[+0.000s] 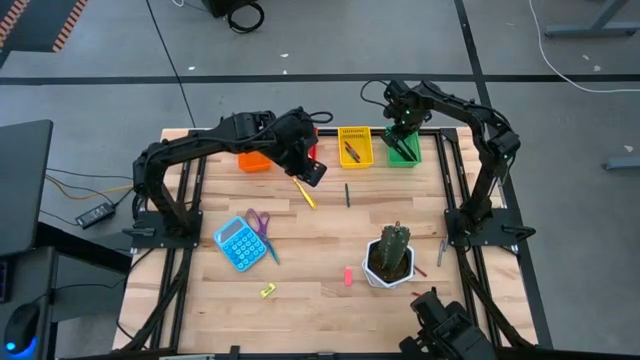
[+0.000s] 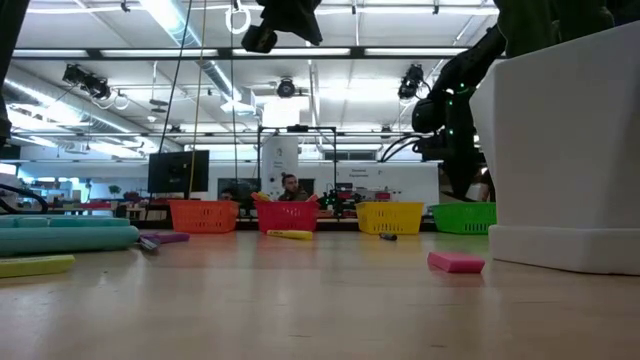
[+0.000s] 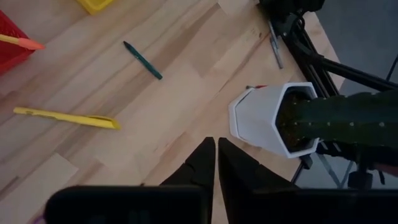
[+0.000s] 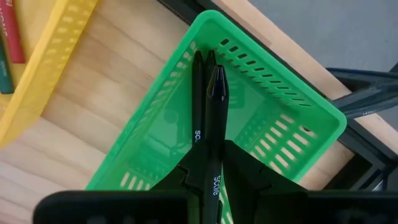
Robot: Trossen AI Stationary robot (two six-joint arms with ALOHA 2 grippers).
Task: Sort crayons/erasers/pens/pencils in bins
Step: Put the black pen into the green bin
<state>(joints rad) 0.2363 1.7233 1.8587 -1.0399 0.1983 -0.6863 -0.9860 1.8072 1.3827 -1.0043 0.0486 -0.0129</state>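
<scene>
The right tool (image 4: 210, 149) is clenched on one black pen (image 4: 214, 118), its tip over the green bin (image 4: 298, 112) at the counter's (image 1: 330, 240) 1 o'clock corner. The left tool (image 3: 216, 163), fingers almost together and gripping nothing, hovers beside the red bin (image 1: 314, 150); a yellow pen (image 3: 65, 117) lies at its 5 o'clock.

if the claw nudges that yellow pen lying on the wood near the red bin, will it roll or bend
The yellow pen looks thin, straight and probably round, so a sideways nudge would likely roll it on the smooth table. It looks rigid, so bending seems unlikely. Being slim and lying flat, it may slip or pivot if the left claw pinches off-centre.
</scene>
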